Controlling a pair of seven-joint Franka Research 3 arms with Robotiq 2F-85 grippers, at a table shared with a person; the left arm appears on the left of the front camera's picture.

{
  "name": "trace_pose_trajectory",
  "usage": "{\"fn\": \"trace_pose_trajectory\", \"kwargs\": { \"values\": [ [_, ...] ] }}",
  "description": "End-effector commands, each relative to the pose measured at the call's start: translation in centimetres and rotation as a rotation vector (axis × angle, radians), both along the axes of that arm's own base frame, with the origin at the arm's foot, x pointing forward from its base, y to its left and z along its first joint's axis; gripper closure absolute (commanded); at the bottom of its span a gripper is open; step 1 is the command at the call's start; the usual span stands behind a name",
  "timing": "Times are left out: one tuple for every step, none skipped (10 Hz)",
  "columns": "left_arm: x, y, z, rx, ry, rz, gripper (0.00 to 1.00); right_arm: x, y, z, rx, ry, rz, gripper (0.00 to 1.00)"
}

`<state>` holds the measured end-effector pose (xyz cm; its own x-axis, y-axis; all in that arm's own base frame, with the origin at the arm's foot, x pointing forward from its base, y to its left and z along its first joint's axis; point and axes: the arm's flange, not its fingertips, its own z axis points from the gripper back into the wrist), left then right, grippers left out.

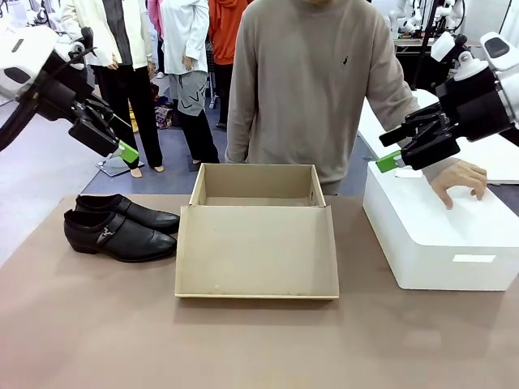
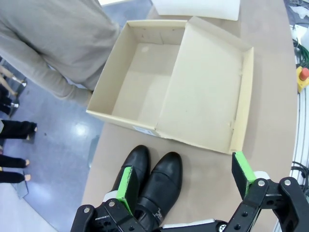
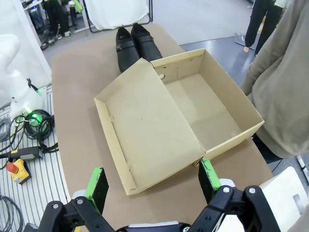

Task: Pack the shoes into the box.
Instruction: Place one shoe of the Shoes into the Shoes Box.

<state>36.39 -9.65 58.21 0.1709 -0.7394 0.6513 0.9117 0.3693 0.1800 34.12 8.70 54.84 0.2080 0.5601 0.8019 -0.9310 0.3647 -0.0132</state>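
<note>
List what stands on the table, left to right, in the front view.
shoes → box → white block

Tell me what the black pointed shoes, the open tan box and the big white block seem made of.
Glossy black pointed shoes: probably polished leather or a look-alike, judging by the smooth sheen; the side buckle looks metal. Open tan box: matte cardboard, thin folded walls. Big white rectangular block: unclear, maybe foam or plastic; matte, softly rounded edges.
</note>
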Motion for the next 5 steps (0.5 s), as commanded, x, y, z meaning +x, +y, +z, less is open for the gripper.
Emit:
{"fn": "trace_pose_trajectory", "kwargs": {
  "values": [
    [0.21,0.22,0.0,-0.012,0.001,-0.017,0.0,0.61,-0.09,-0.02,0.014,-0.028,0.027,0.0],
    [0.21,0.22,0.0,-0.012,0.001,-0.017,0.0,0.61,-0.09,-0.02,0.014,-0.028,0.027,0.0],
    [0.21,0.22,0.0,-0.012,0.001,-0.017,0.0,0.61,-0.09,-0.02,0.014,-0.028,0.027,0.0],
    [0.0,0.03,-0.01,0.0,0.001,0.001,0.0,0.61,-0.09,-0.02,0.014,-0.028,0.027,0.0],
    [0.54,0.41,0.56,0.049,0.005,0.002,0.0,0.61,-0.09,-0.02,0.014,-0.028,0.027,0.0]
  ]
}}
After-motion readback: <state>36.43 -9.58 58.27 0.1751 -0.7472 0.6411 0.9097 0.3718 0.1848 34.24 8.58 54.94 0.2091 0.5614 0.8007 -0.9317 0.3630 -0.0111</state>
